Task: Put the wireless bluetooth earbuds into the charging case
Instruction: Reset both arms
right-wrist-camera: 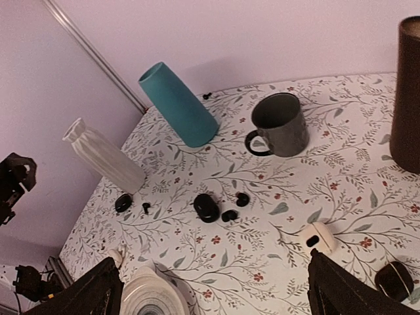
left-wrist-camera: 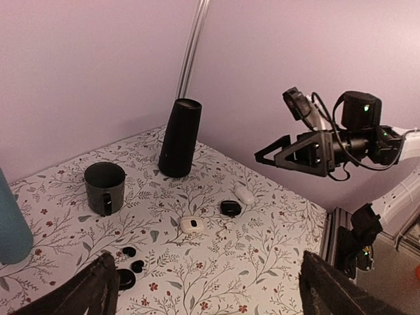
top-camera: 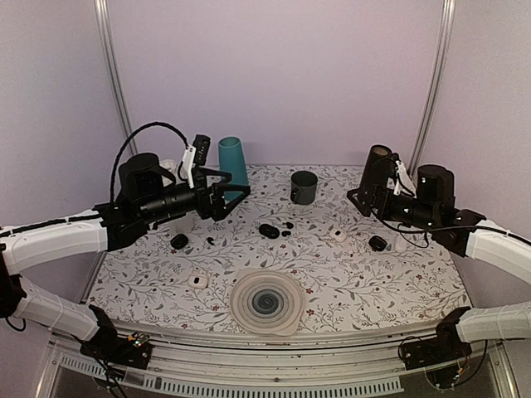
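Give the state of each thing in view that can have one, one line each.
left gripper, jaws open, empty
right gripper, jaws open, empty
black earbuds, lying loose, outside any case
black case, cannot tell whether open or shut
grey mug, upright, mouth up
teal tumbler, upright
black tumbler, upright
white vase, upright

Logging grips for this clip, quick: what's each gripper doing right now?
Left gripper: open, holding nothing.
Right gripper: open, holding nothing.
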{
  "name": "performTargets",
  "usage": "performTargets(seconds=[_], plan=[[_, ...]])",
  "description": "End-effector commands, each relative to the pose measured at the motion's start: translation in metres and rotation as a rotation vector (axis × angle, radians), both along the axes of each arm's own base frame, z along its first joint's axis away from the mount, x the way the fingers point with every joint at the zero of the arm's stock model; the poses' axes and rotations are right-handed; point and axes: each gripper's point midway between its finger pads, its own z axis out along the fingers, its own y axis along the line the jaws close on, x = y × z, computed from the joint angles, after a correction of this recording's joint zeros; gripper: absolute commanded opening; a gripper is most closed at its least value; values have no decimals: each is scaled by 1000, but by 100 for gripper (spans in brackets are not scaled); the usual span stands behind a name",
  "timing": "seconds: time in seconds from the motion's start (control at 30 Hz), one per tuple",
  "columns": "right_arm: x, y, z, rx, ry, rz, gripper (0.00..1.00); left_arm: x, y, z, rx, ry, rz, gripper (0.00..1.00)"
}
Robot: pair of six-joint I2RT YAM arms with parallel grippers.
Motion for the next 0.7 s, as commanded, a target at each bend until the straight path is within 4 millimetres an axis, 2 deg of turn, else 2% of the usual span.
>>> performTargets(seconds=[0.0,0.17,0.27,0.4,0.67], plan=[[-9,43,52,60,-135,94,99,8,4,-13,11,27,51,96],[-30,93,78,24,-212,205,99,10,7,-19,7,41,73,96],[-38,110,93,-25,-280,224,99,11,8,-21,6,40,88,96],[-35,110,103,-16,-311,207,99,11,12,-20,1,31,110,96],[-31,101,103,-23,-320,151,99,9,20,-13,-22,2,138,96]])
